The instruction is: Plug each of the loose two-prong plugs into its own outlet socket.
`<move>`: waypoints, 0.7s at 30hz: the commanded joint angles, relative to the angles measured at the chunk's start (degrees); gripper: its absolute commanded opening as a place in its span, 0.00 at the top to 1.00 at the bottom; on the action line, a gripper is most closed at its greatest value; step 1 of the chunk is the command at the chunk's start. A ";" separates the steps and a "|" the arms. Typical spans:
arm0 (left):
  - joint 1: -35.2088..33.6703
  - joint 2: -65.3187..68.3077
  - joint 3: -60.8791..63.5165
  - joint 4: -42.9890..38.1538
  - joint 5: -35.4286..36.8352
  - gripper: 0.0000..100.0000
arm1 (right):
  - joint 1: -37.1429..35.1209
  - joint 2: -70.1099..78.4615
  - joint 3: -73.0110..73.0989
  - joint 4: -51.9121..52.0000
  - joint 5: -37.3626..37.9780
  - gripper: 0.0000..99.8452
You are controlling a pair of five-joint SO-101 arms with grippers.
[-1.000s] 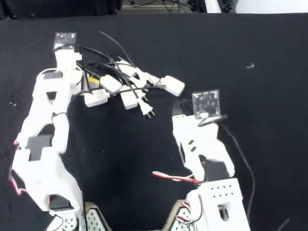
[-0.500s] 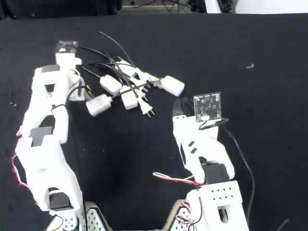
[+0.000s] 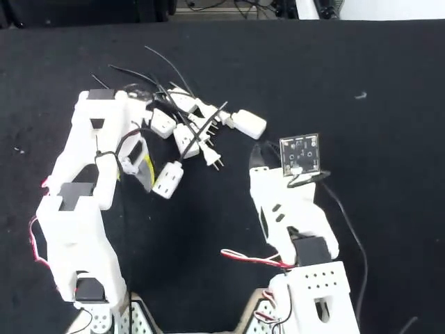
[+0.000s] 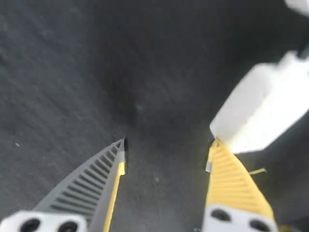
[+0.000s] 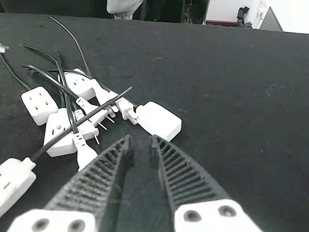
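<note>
White outlet socket [image 4: 263,113] beside left end effector [image 4: 167,144], perhaps touching.

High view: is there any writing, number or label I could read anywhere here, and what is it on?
No text can be read.
The small square board on the right arm carries pale marks, too small to read.
The white outlet sockets and plugs show no print.

My count | outlet sockets [image 5: 159,121]: five | two-prong plugs [image 3: 211,152]: three clear, tangle hides any others
</note>
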 commanded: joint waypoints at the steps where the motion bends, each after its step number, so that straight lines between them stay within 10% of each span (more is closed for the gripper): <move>1: 1.80 -2.55 -0.13 3.16 -1.32 0.73 | -0.53 -1.36 -0.48 -1.41 -0.44 0.93; 15: 12.53 -39.56 32.40 -23.56 1.76 0.73 | 0.70 -1.45 -0.48 -1.32 -0.79 0.94; 21: 13.49 -35.43 36.44 -30.24 1.76 0.72 | 4.57 -1.45 -0.66 -1.32 -0.88 0.94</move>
